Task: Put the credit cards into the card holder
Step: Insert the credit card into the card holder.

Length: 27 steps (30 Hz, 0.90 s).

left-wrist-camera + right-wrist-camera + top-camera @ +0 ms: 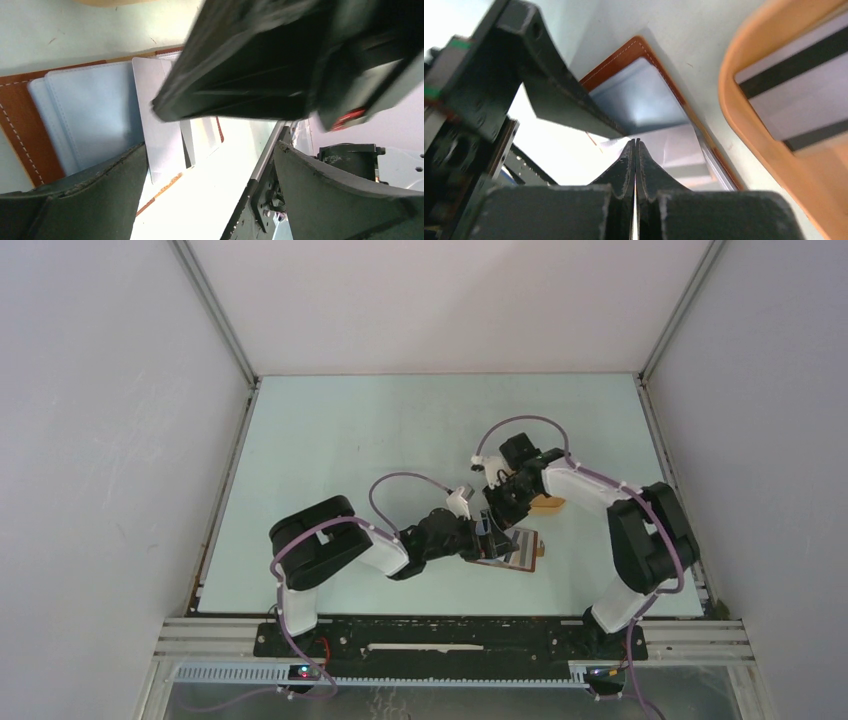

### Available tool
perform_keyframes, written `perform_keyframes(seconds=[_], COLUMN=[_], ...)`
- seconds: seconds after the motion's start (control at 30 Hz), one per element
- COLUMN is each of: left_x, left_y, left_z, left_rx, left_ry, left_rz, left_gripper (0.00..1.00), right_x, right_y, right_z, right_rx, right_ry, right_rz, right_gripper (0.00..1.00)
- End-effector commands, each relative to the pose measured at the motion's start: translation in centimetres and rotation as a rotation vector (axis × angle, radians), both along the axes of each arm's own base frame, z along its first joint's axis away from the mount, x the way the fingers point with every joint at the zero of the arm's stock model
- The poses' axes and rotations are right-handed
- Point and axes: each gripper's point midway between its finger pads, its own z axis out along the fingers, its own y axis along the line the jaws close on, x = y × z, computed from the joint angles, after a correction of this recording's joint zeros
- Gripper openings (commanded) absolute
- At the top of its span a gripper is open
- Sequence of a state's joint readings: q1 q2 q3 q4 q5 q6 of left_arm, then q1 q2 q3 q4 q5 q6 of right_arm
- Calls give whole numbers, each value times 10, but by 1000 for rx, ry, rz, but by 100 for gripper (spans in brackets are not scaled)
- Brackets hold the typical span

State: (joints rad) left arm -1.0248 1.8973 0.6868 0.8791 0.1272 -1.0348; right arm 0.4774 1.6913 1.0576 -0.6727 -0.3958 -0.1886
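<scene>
My left gripper [210,147] stands as wide open as it goes and holds nothing. Its two fingers frame the lower left and lower right of the left wrist view, and the card holder [22,135] lies spread open on the table just beyond them. A pale card [157,135] lies on the holder's inner pockets. Its long axis runs up and down that frame, alongside the pocket edge.

My right gripper [635,145] is pressed fully together, tips pointing down at that same card. I can make out nothing pinched between the pads, though a thin card edge there would be hard to see.

In the overhead view both tools crowd over the holder at lower centre, left from the left side and right from above it. The orange tray [749,125] sits just right of my right gripper, with striped credit cards [804,95] in it. The right arm is plainly nearer the tray, so I judge fetching falls to it, while the left is placed to steady the holder.
</scene>
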Motion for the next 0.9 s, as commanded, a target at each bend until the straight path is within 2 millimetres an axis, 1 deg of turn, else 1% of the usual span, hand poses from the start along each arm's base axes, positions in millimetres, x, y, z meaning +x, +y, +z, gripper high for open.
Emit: perform_keyframes(seconds=[0.0, 0.2, 0.3, 0.37, 0.57, 0.63, 0.73, 0.8, 0.87], left_x=[7, 14, 14, 14, 13, 14, 17, 19, 23], left_y=[4, 9, 8, 6, 4, 6, 12, 18, 27], left_z=[5, 14, 17, 15, 18, 23, 34, 43, 57], left_rx=[68, 115, 145, 166, 184, 190, 212, 238, 254], left_ry=[-61, -114, -132, -132, -140, -158, -195, -227, -274], left_rz=[3, -1, -21, -38, -59, -56, -50, -40, -16], left_gripper=[100, 100, 100, 100, 100, 100, 100, 100, 100], right_x=[10, 10, 10, 11, 8, 7, 4, 0, -4], right_y=[-2, -21, -27, -32, -38, -40, -44, -45, -47], right_z=[58, 85, 98, 105, 121, 131, 150, 164, 177], right_rx=[164, 262, 300, 309, 329, 335, 346, 355, 364], right_ry=[-116, -144, -176, -201, -268, -322, -447, -531, -615], right_rz=[85, 87, 90, 88, 108, 119, 137, 157, 166], right_gripper=[2, 5, 7, 8, 8, 8, 8, 8, 8])
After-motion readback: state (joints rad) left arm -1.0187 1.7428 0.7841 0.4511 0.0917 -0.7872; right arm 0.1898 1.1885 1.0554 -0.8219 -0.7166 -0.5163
